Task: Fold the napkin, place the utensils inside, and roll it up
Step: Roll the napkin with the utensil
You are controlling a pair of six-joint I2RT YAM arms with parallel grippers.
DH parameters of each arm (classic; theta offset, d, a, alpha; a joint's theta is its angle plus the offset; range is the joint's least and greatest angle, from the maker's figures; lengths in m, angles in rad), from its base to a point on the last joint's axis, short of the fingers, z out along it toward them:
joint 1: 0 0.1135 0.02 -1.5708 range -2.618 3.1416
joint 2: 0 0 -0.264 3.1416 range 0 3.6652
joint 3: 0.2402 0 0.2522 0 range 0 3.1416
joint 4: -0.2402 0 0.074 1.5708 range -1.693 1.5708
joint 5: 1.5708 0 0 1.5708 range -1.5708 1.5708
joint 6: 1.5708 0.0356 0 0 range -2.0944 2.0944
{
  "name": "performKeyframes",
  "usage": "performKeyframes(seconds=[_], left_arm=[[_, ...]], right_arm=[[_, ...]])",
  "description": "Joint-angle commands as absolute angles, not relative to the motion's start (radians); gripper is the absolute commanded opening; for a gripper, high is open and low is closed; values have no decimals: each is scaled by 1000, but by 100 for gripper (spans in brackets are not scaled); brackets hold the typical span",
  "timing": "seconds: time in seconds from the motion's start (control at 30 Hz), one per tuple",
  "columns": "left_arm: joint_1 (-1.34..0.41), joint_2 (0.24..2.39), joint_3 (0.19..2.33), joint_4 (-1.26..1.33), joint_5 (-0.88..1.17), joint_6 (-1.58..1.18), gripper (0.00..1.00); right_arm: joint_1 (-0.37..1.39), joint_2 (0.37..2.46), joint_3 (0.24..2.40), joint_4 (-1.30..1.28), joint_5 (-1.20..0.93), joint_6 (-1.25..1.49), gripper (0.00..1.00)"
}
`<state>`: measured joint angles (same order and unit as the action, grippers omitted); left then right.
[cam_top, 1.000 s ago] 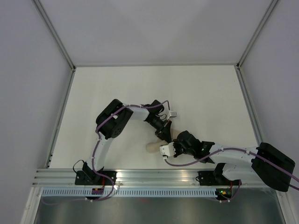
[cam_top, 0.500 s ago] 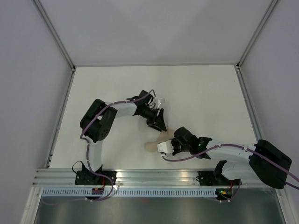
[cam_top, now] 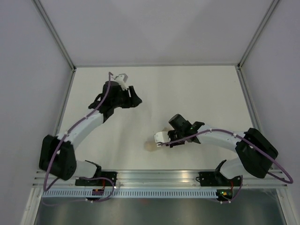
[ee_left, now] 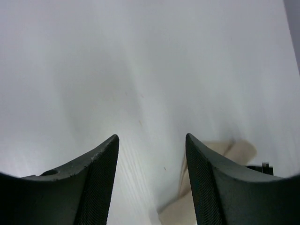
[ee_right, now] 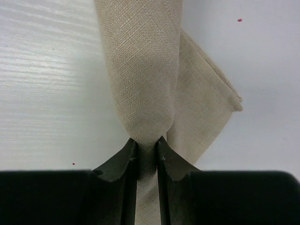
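Observation:
The napkin [ee_right: 140,70] is a slim beige roll with a loose corner flap on its right side. My right gripper [ee_right: 146,140] is shut on one end of it. From above, the napkin [cam_top: 151,146] lies at the table's near middle, with the right gripper [cam_top: 159,140] at its right end. My left gripper [cam_top: 136,100] is open and empty, up at the far left and well apart from the roll. In the left wrist view the gripper [ee_left: 151,138] faces bare table, with the napkin [ee_left: 239,152] at the lower right. No utensils show.
The white table [cam_top: 197,93] is bounded by a metal frame, with grey walls on three sides. The aluminium rail [cam_top: 154,178] with both arm bases runs along the near edge.
My left gripper has opened, come off the napkin and swung away to the far left. The right gripper stays shut on the roll and has stayed in place.

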<state>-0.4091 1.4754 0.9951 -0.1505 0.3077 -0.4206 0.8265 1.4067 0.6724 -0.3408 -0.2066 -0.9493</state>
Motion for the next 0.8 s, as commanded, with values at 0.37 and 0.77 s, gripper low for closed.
performKeyframes(seconds=[0.37, 0.77], left_arm=[[-585, 808, 635, 247, -334, -152, 68], [-1037, 850, 427, 492, -355, 207, 100]], right_arm=[[615, 1977, 1205, -948, -545, -1111, 17], [568, 2213, 1413, -1023, -531, -1043, 16]])
